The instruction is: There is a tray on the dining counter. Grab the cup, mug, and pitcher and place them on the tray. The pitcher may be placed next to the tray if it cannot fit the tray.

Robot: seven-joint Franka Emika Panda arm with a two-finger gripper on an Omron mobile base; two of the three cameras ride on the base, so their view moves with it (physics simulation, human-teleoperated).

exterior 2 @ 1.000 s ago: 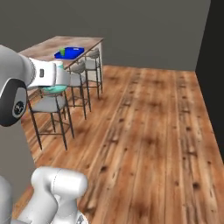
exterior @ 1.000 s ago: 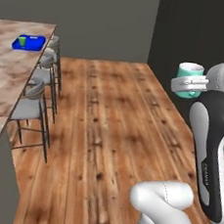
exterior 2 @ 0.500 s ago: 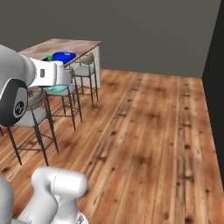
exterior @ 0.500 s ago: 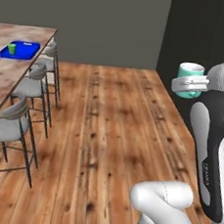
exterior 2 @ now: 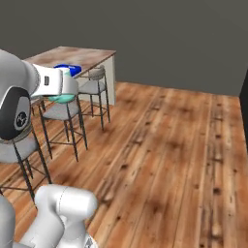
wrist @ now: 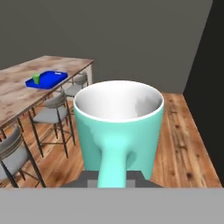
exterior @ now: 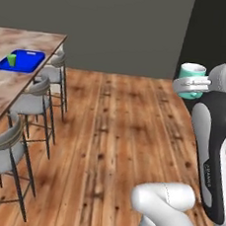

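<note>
The teal mug [exterior: 192,80] is held upright by its handle in the clamped hand [exterior: 190,86], well apart from the counter [exterior: 21,60], where the green cup [exterior: 12,60] stands on the blue tray [exterior: 26,59].

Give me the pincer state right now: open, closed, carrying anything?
Pincer: closed on the teal mug, gripped by its handle and held upright in the air over the wood floor.

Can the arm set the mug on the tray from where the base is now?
Probably not yet. The gripper holds the mug out over the wooden floor, and the tray lies far off on the dining counter beyond the stools.
</note>
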